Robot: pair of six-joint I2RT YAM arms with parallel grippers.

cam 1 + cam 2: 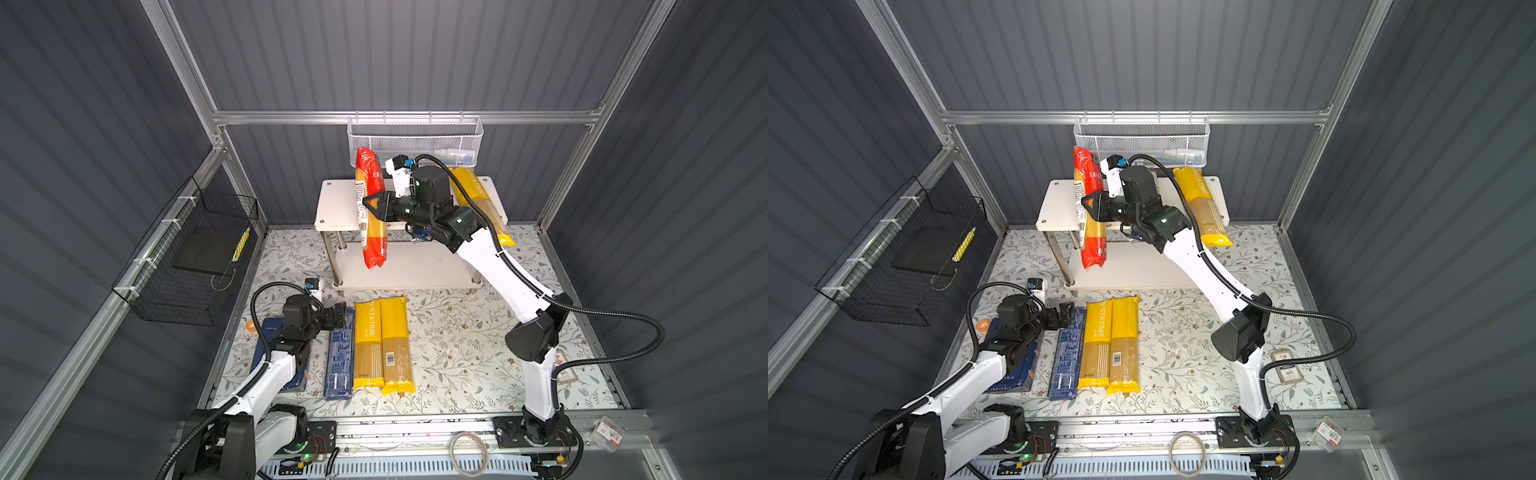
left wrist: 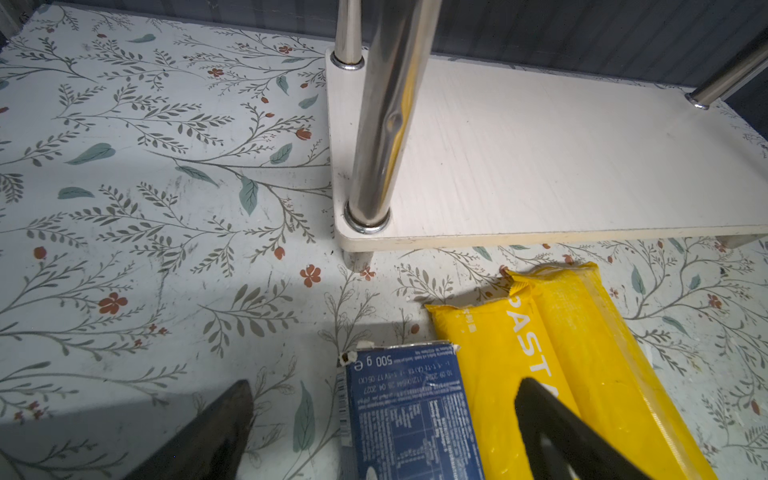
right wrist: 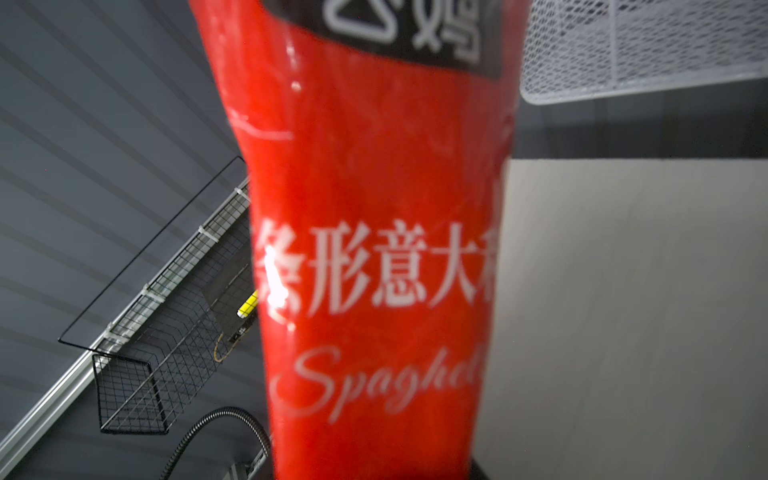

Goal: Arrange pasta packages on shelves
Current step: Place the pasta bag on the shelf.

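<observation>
My right gripper [image 1: 371,208] is shut on a red spaghetti bag [image 1: 368,178] [image 3: 374,208] and holds it lengthwise above the left part of the shelves' top board [image 1: 336,203]. A yellow bag [image 1: 478,199] lies on the right of that board, overhanging its front edge. On the table in front of the shelves lie two yellow bags [image 1: 368,345] [image 1: 397,345] and a narrow dark-blue box [image 1: 340,361] [image 2: 411,411] side by side. My left gripper [image 1: 338,313] [image 2: 386,384] is open low over the box's far end. A wider blue box [image 1: 1013,378] lies under my left arm.
A white mesh basket [image 1: 415,137] hangs on the back rail just above the shelves. A black wire basket [image 1: 195,257] hangs on the left wall. A small framed card [image 1: 1285,365] lies at the table's right. The lower board [image 2: 540,166] stands between chrome legs [image 2: 382,124].
</observation>
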